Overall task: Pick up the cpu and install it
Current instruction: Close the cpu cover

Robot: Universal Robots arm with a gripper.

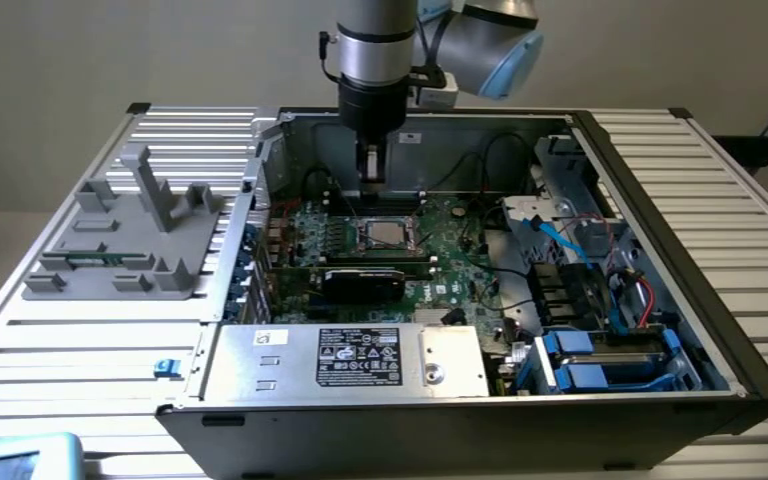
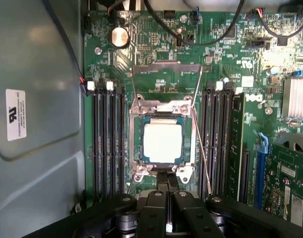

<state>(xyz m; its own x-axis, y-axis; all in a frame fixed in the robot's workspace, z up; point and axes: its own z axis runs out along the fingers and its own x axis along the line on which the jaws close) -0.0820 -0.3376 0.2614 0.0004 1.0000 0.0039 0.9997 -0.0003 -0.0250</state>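
The computer case [image 1: 651, 250] lies open on the slatted table [image 1: 744, 180], with the motherboard [image 2: 230, 54] exposed. The cpu [image 2: 162, 143] sits flat inside the cpu socket [image 2: 139, 148], metal top facing up, between two banks of memory slots [image 2: 106, 144]. The socket's metal load frame [image 2: 166, 67] stands hinged open beside it. The gripper [image 2: 166, 194] hangs over the board just beside the socket, clear of the cpu. Its fingers are closed together and nothing is seen between them. In the exterior view, a black expansion card [image 1: 364, 283] lies near the socket, the power supply [image 1: 357, 358] sits at the near case wall, and a grey fixture [image 1: 131, 235] rests on the table at that view's left.
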